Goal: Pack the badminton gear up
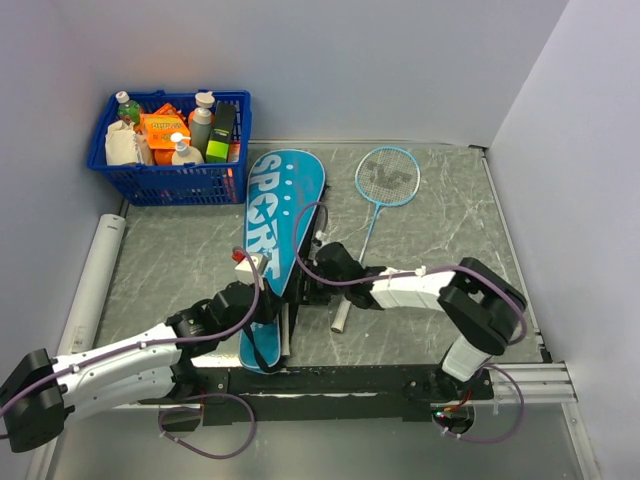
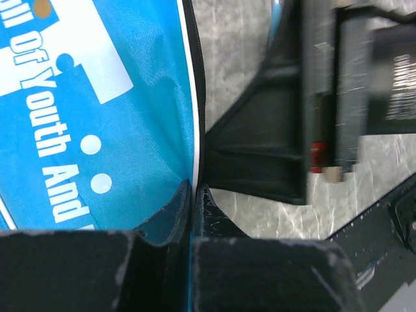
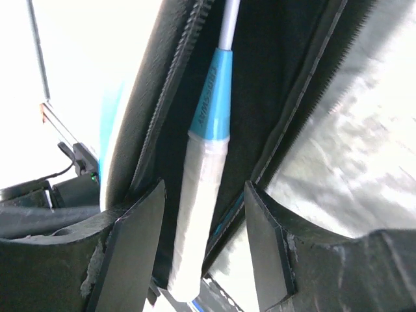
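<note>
The long teal "SPORT" bag (image 1: 275,225) lies in the middle of the table, its side opening facing right. My left gripper (image 1: 262,298) is shut on the bag's black-trimmed edge (image 2: 194,130) near its narrow end. My right gripper (image 1: 318,278) is open at the opening. One racket's grey-white handle (image 3: 198,195) with its blue cone lies inside the bag, between my right fingers (image 3: 140,227) and untouched by them. The second light-blue racket (image 1: 388,178) lies on the table right of the bag, its handle (image 1: 343,318) near my right arm. No shuttlecocks show.
A blue basket (image 1: 170,178) of bottles and packets stands at the back left, close to the bag's wide end. A white tube (image 1: 95,270) lies along the left wall. A black rail (image 1: 400,380) runs along the front edge.
</note>
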